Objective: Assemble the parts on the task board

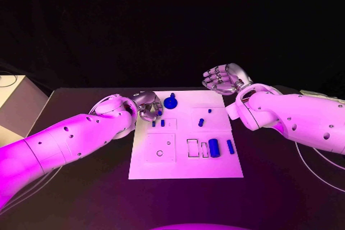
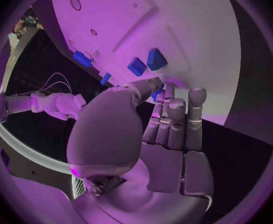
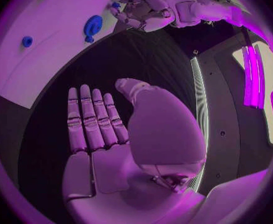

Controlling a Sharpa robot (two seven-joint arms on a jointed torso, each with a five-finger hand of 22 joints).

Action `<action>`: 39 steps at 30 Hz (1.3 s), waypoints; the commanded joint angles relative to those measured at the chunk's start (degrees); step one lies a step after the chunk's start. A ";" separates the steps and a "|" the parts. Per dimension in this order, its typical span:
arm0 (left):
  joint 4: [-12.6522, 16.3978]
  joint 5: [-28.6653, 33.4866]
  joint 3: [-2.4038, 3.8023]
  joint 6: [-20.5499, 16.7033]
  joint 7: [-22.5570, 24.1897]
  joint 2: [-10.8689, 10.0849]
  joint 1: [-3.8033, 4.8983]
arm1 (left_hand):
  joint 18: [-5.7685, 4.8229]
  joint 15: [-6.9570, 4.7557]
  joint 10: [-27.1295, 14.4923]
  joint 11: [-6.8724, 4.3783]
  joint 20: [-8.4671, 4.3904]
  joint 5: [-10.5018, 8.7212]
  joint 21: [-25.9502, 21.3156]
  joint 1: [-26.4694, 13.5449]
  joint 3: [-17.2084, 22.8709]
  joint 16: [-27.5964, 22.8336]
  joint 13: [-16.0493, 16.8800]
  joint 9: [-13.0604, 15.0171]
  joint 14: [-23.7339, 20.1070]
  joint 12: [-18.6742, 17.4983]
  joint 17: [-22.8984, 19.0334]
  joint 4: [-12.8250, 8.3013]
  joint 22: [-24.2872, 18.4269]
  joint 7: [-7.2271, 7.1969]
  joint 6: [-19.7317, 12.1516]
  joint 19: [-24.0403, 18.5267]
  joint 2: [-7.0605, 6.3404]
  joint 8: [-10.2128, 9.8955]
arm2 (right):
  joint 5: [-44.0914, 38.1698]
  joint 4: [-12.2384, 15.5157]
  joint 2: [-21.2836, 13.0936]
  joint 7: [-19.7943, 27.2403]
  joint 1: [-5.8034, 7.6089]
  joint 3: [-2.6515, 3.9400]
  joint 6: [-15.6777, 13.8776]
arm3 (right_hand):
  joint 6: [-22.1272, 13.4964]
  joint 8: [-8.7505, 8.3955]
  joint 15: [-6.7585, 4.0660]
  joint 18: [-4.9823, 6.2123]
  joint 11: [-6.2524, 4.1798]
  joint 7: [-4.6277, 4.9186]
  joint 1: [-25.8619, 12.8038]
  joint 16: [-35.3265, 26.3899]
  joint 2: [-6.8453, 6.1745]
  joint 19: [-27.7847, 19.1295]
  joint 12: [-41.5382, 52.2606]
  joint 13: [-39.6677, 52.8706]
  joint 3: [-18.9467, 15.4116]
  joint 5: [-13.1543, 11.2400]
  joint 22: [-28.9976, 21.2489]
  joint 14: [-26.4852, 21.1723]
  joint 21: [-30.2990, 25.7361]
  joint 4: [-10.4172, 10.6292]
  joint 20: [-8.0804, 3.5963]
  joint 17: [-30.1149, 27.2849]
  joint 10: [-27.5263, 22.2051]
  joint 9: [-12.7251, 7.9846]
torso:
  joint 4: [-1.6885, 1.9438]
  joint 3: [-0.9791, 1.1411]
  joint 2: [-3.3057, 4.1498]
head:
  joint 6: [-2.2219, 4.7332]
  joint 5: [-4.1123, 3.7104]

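The white task board [image 1: 185, 162] lies in the middle of the table. On it are a round blue disc part [image 1: 171, 102], two small blue pegs [image 1: 201, 122], a thick blue cylinder [image 1: 213, 147] and a blue bar [image 1: 230, 146]. My left hand [image 1: 147, 105] is low over the board's far left corner. In the left wrist view its thumb and fingertips [image 2: 168, 92] are next to a small blue part [image 2: 158, 95] just above the board [image 2: 193, 40]. My right hand [image 1: 224, 79] is raised beyond the board's far right corner, fingers [image 3: 89, 119] straight, thumb apart, nothing in it.
A white box [image 1: 14, 103] stands off the table's left edge. Thin cables [image 1: 316, 160] trail under my right arm. Two more small blue pegs [image 1: 158, 123] stand near the left hand. The board has several recesses, among them a square plate with a hole [image 1: 159, 152].
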 commanded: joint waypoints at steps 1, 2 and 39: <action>0.10 0.48 0.03 -0.18 -0.04 0.01 0.02 | 0.12 -0.06 -0.44 -0.07 -0.01 -0.13 -0.40 -0.19 -0.20 -0.23 0.05 -0.06 -0.32 -0.19 -0.07 0.15 -0.11 0.17 -0.29 -0.39 -0.23 -0.19 | -0.57 -0.22 0.01 0.34 -0.02 0.01 0.60 | 0.16 -0.38 0.21 0.63 0.08 3.87 -0.18 -0.26 -0.26 -0.18 -0.37 -0.04 -0.17 0.14 -0.10 0.23 -0.07 -0.42 0.17 -0.09 0.44 -0.06 | 0.07 0.03 0.03 | -0.06 0.04; 0.10 0.49 0.03 -0.23 -0.06 -0.01 0.02 | 0.11 -0.02 -0.57 -0.03 0.02 -0.14 -0.41 -0.21 -0.21 -0.21 0.07 -0.10 -0.34 -0.20 -0.08 0.17 -0.10 0.20 -0.42 -0.36 -0.26 -0.30 | -0.57 -0.26 0.01 0.32 -0.02 0.01 0.59 | 0.16 -0.39 0.21 0.63 0.08 3.87 -0.15 -0.27 -0.28 -0.19 -0.39 -0.04 -0.18 0.12 -0.12 0.24 -0.07 -0.46 0.17 -0.11 0.45 -0.07 | 0.06 0.04 0.03 | -0.05 0.04; -2.32 8.74 2.96 -7.67 6.49 -2.67 -0.07 | 1.68 1.25 -5.90 1.29 1.47 0.11 -7.31 0.09 -4.29 -2.57 -0.18 -0.76 -7.50 1.02 -11.96 2.21 -7.67 -0.60 -1.56 -6.50 -0.51 -1.98 | -26.20 -3.64 -2.07 0.59 -0.03 -0.09 17.09 | 6.36 -1.90 -5.68 0.65 -3.99 -0.29 4.87 4.85 -0.33 17.64 -4.25 -0.10 -1.88 -6.85 1.20 16.59 9.28 -5.77 -6.46 0.32 10.19 -1.25 | 0.06 -0.25 -0.16 | 0.58 -0.82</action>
